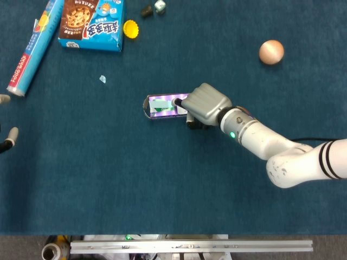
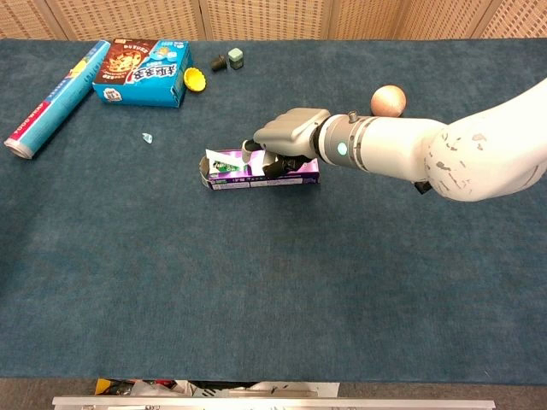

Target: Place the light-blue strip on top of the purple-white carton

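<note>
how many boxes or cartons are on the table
2: the blue cookie box at the far left, beside the long roll, and the purple-white carton at mid-table, its right end hidden under the right hand. None seem hidden.

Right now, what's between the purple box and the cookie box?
Only a tiny clear scrap on bare blue cloth between purple-white carton and cookie box, in head view.

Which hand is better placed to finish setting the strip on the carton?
The right hand: it is directly over the purple-white carton, fingertips at the light-blue strip lying on top. The left hand barely shows at the table's far left edge, well away from the carton.
</note>
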### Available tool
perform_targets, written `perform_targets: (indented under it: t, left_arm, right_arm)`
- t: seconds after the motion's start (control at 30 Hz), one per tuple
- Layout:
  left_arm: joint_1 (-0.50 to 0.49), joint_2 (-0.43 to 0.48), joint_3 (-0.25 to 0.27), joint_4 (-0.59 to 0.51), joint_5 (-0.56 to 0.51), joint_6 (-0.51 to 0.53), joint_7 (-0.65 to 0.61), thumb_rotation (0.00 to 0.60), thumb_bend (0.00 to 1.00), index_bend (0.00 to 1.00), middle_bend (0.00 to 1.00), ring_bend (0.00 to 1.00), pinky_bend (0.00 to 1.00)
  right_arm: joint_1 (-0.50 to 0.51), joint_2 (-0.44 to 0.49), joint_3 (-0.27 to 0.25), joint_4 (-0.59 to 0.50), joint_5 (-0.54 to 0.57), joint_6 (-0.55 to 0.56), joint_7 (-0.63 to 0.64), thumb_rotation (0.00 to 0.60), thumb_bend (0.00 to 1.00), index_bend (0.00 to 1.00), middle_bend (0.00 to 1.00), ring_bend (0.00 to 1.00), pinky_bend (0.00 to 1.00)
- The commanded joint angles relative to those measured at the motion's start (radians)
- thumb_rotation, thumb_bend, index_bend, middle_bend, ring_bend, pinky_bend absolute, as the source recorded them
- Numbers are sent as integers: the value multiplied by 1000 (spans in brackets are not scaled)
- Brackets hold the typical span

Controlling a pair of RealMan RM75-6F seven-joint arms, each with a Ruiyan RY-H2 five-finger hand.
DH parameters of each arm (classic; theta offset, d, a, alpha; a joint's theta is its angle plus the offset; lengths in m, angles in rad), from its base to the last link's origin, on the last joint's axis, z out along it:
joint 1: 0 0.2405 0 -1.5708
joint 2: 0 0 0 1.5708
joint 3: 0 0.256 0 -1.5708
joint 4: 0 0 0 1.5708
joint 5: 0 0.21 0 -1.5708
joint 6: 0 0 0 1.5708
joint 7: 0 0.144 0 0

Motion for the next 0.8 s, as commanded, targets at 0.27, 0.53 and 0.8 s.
perform_targets:
  t: [0.27,0.53,0.8]
  left_arm:
    - [2,-3,1,7,-1,-3,-5,600,246,293,687,741,947]
    - [2,-3,0,5,0,-3,-5,600,246,293,687,741,947]
    - [5,-2,0,9,-1,-2,-9,600,246,293,687,741,947]
  right_arm:
    - [2,-10,-8,12,12,-7,-10,207,1000,196,1000,1000,1000]
    - [-9,-6,12,8,-1,2,11,211,1000,196,1000,1000,1000]
    - [-6,-29,13,45,3,-17,10,215,1000,201,1000,1000,1000]
